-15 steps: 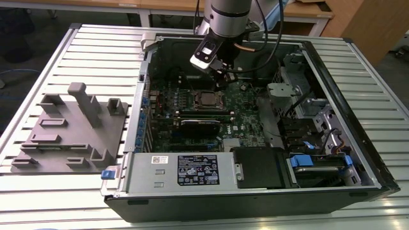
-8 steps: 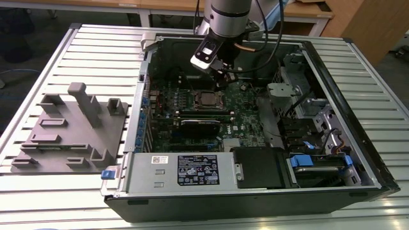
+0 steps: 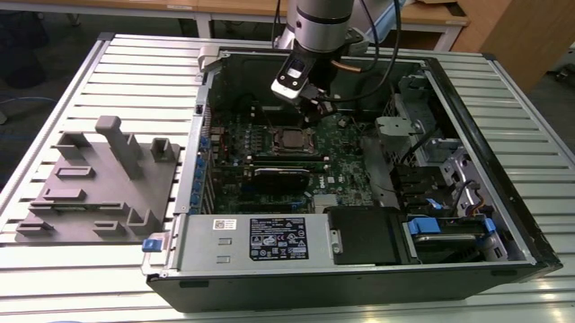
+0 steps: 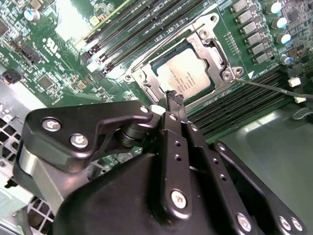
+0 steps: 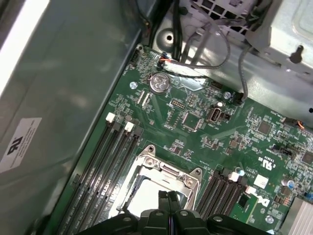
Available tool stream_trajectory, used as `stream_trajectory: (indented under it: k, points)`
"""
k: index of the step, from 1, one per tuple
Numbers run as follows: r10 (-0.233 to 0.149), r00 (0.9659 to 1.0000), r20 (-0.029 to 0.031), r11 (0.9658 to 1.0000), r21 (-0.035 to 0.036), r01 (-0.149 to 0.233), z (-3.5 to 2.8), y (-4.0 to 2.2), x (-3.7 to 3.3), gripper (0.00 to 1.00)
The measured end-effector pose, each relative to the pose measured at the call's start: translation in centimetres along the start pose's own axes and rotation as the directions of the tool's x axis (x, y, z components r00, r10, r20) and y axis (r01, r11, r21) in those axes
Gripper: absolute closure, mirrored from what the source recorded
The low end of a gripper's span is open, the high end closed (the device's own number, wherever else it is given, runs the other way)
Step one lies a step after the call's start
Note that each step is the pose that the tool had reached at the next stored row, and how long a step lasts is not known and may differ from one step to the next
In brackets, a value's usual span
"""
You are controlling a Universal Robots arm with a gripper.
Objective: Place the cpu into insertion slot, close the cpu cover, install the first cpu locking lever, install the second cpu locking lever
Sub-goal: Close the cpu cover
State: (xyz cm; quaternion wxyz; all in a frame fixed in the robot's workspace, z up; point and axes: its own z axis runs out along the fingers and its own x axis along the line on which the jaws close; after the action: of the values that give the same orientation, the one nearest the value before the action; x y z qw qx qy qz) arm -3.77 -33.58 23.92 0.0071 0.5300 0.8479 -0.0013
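Note:
The cpu (image 4: pixel 188 73), a silvery square chip, lies in the insertion slot (image 4: pixel 140 80) on the green motherboard (image 3: pixel 346 171). The cpu cover (image 4: pixel 215 52) lies flat around the chip, which shows through its window. A thin metal locking lever (image 4: pixel 274 88) stretches from one socket corner out over the memory slots. My gripper (image 4: pixel 173 98) hangs just above the socket's edge, its two black fingers pressed together with nothing between them. In the first wrist view the gripper (image 5: pixel 168 197) sits over the cpu cover (image 5: pixel 168 171). In the exterior view the gripper (image 3: pixel 314 118) is just behind the cpu (image 3: pixel 291 138).
The open computer case (image 3: pixel 467 121) walls the work area in. Memory slots (image 5: pixel 105 156) flank the socket on both sides. A black card (image 3: pixel 283 176) and a power supply (image 3: pixel 260 239) lie nearer the front. Cables (image 5: pixel 210 44) hang by the drive cage. A grey fixture (image 3: pixel 99 182) stands at the exterior view's left.

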Motion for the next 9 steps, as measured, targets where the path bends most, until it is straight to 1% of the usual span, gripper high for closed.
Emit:
stream_trajectory:
  k: [2, 9]
  points:
    - [-0.008, 1.0, 0.0, 1.0, 0.0, 0.008, 0.0, 0.0, 0.0, 0.9]
    - [-0.01, 1.0, 0.0, 1.0, -0.0001, 0.01, 0.0, 0.0, 0.0, 0.9]
